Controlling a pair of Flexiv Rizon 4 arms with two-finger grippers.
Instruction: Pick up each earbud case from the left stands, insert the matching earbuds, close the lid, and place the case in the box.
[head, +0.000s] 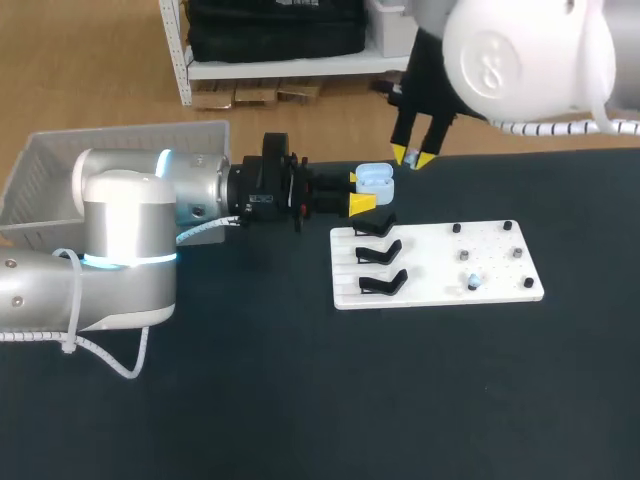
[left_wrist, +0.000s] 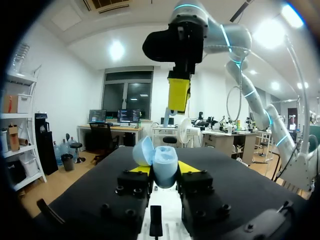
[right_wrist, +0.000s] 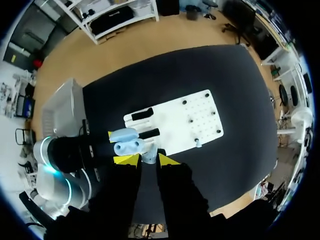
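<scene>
A light blue earbud case (head: 376, 182) with its lid open is held level above the table, my left gripper (head: 360, 191) shut on it from both sides. In the left wrist view the case (left_wrist: 165, 164) sits between the yellow fingertips (left_wrist: 191, 167), its lid (left_wrist: 143, 150) tipped back. My right gripper (head: 411, 156) hangs just above and behind the case, pointing down. In the right wrist view it (right_wrist: 148, 161) is shut on a small light blue earbud (right_wrist: 149, 155) just to the right of the open case (right_wrist: 129, 145). Another earbud (head: 474, 281) stands on the white board.
The white board (head: 440, 290) lies right of centre, with three black stands (head: 378, 254) on its left side and several small pegs on its right. A white basket (head: 60, 165) sits at the table's far left, behind my left arm.
</scene>
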